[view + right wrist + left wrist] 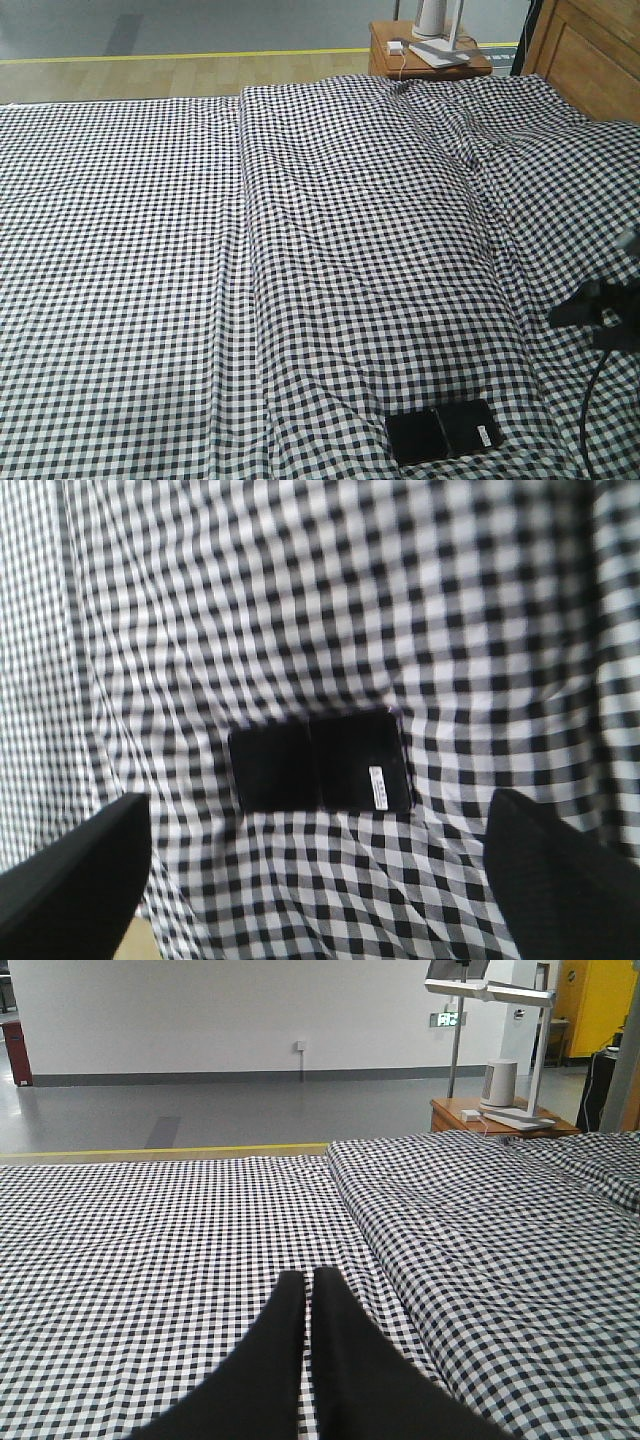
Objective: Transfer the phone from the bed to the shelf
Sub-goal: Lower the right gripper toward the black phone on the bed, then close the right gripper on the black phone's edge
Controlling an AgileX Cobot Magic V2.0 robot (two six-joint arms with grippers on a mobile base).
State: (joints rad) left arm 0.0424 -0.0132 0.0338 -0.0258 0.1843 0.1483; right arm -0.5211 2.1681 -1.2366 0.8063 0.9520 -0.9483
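While the slim glossy black phone (320,760) lies flat on the black-and-white gingham bed (480,600), centred ahead of my wide-spread right gripper (318,825), long axis running finger to finger, my left gripper (308,1295) sits pressed together, farther off.

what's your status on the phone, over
Left gripper shut, empty, over the bed. Right gripper open, above the phone, not touching. Phone flat on the bed, nothing blocking it.
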